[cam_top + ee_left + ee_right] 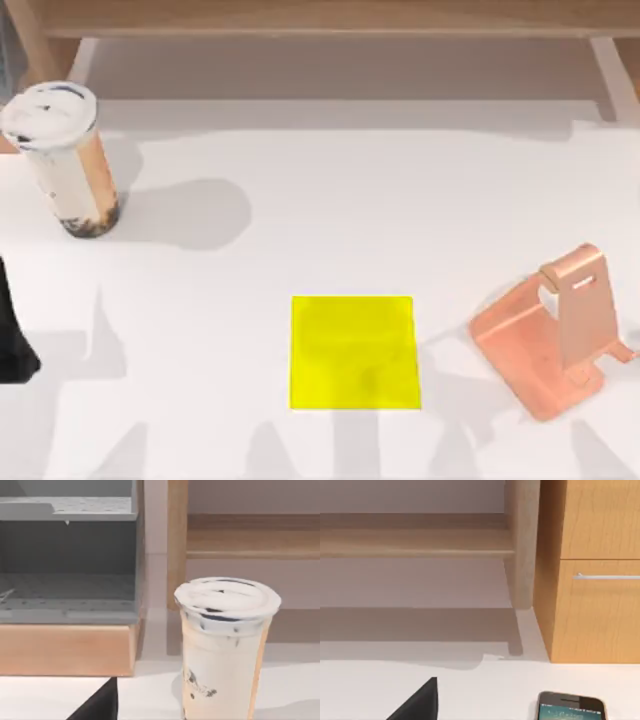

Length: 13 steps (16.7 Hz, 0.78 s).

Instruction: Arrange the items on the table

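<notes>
The left gripper [12, 345] sits at the table's [300, 210] left edge, near side; I cannot tell how it is set, nor the right gripper's. The cup [62, 158] stands upright far left, apart from it. It looks top-heavy, slick and liable to slosh: grasp mid-body, gently. The smartphone [571, 707] lies flat near the right arm: 1 thin, slippery slab, best pinched by its edges.

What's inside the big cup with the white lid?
The cup holds a milky brown drink, with dark bits near the bottom. The white lid covers the top, so the drink's surface stays hidden.
</notes>
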### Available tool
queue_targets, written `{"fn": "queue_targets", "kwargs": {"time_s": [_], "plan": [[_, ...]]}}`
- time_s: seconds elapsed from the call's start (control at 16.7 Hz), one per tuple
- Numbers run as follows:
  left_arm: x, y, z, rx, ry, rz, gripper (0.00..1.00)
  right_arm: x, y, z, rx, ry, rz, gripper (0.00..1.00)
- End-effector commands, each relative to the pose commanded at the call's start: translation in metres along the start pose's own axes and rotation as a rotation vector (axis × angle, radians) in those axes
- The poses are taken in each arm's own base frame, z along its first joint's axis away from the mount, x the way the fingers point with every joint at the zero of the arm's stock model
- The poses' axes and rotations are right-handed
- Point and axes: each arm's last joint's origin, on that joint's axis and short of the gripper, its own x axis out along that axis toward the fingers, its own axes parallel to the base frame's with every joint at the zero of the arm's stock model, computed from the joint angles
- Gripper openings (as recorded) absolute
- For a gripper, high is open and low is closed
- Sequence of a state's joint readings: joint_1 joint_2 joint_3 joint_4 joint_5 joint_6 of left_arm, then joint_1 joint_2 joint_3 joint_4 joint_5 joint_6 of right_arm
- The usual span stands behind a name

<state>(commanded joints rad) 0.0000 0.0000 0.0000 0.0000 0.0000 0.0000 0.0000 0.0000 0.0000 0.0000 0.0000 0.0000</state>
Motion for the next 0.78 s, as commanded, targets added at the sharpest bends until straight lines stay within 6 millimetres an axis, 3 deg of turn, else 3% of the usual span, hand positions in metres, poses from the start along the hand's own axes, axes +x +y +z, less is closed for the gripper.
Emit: {"fn": "queue_targets", "kwargs": {"time_s": [0.18, 0.36, 0.6, 0.78], "plan": [[0.000, 0.000, 0.000, 0.000, 0.000, 0.000, 1.00, 0.000, 0.000, 0.002, -0.009, 0.011, -0.002, 1.00], [0.000, 0.000, 0.000, 0.000, 0.000, 0.000, 1.00, 0.001, -0.002, 0.016, -0.078, 0.106, -0.013, 1.00], [0.000, 0.000, 0.000, 0.000, 0.000, 0.000, 1.00, 0.016, -0.006, 0.047, -0.203, 0.379, -0.007, 1.00], [0.000, 0.000, 0.000, 0.000, 0.000, 0.000, 1.00, 0.045, -0.010, 0.057, -0.276, 0.678, 0.037, 1.00]]}}
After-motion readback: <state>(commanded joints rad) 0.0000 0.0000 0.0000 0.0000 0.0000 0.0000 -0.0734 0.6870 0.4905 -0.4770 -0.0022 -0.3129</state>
